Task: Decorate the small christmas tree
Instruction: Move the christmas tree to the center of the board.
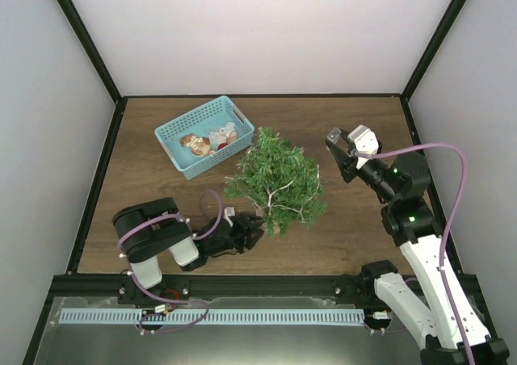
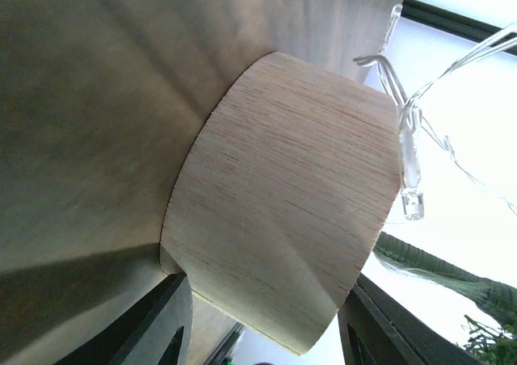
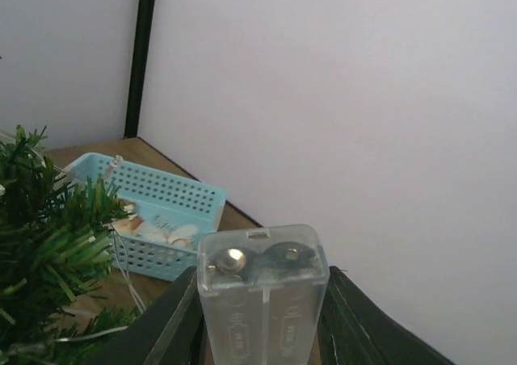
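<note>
Just now the small christmas tree stands upright in the middle of the table, close to the blue basket, which holds a few ornaments. Its round wooden base is at the left gripper, whose fingers stand on either side of it; I cannot tell if they press it. A small bulb on clear wire hangs beside the base. The right gripper, off to the tree's right, clamps a clear battery box.
</note>
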You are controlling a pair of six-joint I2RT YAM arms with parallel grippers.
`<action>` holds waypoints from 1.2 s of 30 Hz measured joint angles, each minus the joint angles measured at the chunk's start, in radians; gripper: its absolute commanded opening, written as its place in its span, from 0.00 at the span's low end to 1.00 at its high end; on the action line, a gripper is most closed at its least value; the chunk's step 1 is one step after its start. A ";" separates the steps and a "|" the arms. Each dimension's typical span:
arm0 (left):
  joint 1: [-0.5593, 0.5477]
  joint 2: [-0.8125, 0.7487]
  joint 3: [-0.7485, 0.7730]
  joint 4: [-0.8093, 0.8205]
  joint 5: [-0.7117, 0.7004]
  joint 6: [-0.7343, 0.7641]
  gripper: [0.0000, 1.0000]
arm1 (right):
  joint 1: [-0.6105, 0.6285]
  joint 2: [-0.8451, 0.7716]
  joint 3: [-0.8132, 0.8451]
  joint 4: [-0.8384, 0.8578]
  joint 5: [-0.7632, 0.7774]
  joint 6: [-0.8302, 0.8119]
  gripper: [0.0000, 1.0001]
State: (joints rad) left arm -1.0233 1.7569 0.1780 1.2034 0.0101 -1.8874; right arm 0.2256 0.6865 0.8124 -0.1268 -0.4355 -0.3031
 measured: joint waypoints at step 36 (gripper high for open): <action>0.173 0.096 0.134 -0.014 0.099 0.203 0.51 | -0.031 0.005 0.348 0.058 -0.116 -0.130 0.18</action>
State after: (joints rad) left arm -0.8505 1.8530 0.3119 1.1893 0.1093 -1.6844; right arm 0.1947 0.6914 1.1599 -0.0692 -0.5514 -0.4335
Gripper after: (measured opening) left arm 0.509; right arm 0.356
